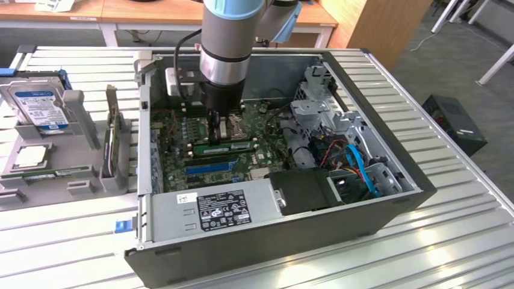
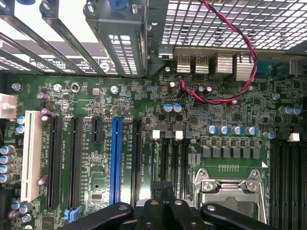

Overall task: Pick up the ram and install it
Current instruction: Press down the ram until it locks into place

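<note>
the gripper (image 1: 215, 127), fingers pressed together, stands on the ram (image 1: 223, 146), which lies in its slot directly under the fingertips. installing step; an even downward push seems needed.

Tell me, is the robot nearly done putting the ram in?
The ram already lies along its slot on the motherboard, inside the computer case. The shut gripper is right above it. Whether it is pushed fully home, I cannot tell.
</note>
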